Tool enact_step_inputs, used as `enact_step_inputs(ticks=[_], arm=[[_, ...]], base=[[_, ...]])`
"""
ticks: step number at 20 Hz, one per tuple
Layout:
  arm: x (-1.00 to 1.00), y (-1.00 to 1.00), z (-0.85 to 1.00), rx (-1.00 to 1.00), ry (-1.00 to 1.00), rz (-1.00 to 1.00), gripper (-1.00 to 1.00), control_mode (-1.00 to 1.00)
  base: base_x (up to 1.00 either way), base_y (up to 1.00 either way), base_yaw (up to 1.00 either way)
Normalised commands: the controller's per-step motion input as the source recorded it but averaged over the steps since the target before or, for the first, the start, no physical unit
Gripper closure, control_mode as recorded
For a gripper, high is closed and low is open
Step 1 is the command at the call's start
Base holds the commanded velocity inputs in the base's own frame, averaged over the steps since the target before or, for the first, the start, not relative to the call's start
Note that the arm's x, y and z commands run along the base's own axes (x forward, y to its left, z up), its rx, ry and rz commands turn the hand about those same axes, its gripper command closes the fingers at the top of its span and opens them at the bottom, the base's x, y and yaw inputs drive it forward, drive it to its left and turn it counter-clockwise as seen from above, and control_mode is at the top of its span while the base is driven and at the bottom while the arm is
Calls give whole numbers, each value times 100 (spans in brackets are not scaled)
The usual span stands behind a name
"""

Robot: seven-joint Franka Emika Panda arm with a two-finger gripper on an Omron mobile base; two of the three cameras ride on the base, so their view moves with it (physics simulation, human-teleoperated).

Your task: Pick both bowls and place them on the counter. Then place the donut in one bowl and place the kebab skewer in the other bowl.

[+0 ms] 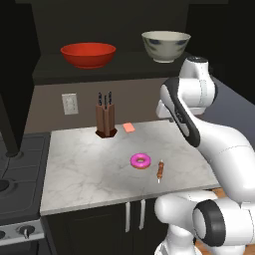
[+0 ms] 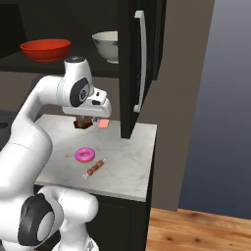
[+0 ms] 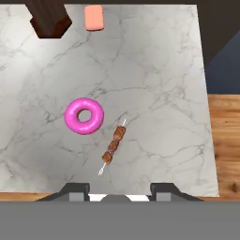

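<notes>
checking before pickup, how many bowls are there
2: the red bowl sits left on the dark shelf above the counter; the cream bowl sits right on it.

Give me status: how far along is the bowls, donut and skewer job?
Done: nothing yet. The glossy red shallow bowl and the cream-grey ceramic bowl sit on the dark shelf above the white marble counter.

In hand: nothing; the gripper is above the counter, fingers apart and empty.

Left: bring both bowls down, then put the pink-iced ring donut in one and the brown kebab skewer in the other.
</notes>
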Motion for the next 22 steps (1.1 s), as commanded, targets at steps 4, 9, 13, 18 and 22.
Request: enact_step_inputs(ticks=[4, 9, 13, 18, 22], arm=[[-5, 0, 0, 0, -1, 0, -100, -100], [-14, 21, 9, 7, -15, -14, -100, -100], [-5, 44, 35, 14, -14, -27, -100, -100], [-4, 43, 42, 16, -8, -29, -100, -100], [-1, 37, 37, 18, -8, -28, -100, -100]], base=[[0, 0, 0], [0, 0, 0], [0, 0, 0], [0, 0, 0], [0, 0, 0]])
